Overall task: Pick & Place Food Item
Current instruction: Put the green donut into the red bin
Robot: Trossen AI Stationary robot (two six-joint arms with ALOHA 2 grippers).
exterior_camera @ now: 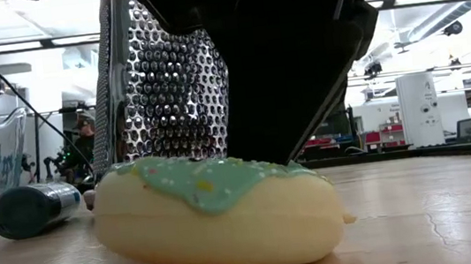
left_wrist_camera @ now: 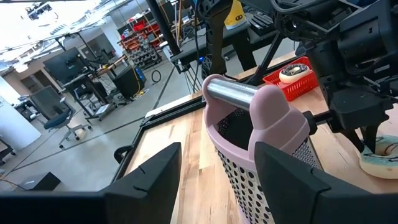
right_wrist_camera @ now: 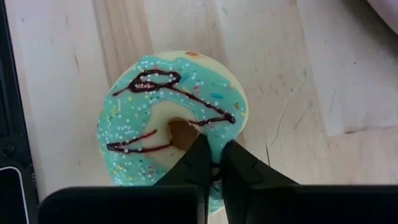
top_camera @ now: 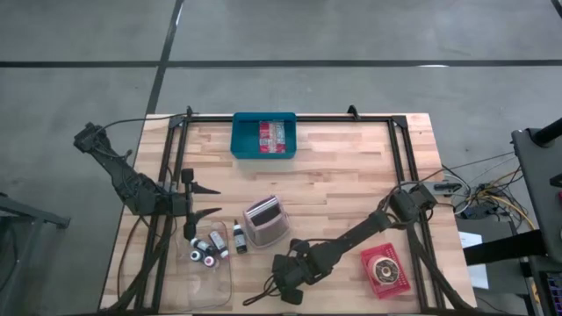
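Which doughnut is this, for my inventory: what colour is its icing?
Teal icing on the doughnut, with dark chocolate drizzle and sprinkles; clearest in the right wrist view.

the high view looks straight down on the whole tabletop [top_camera: 334, 167]. the low view sits at board level, very close to the doughnut [exterior_camera: 218, 209], which the right wrist view sees from just above. the left wrist view faces across the grater [left_wrist_camera: 261, 143] toward that doughnut.

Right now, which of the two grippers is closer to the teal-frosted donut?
Right. The right gripper is shut on the teal-frosted donut's edge; the left gripper hangs open beyond the grater, well apart.
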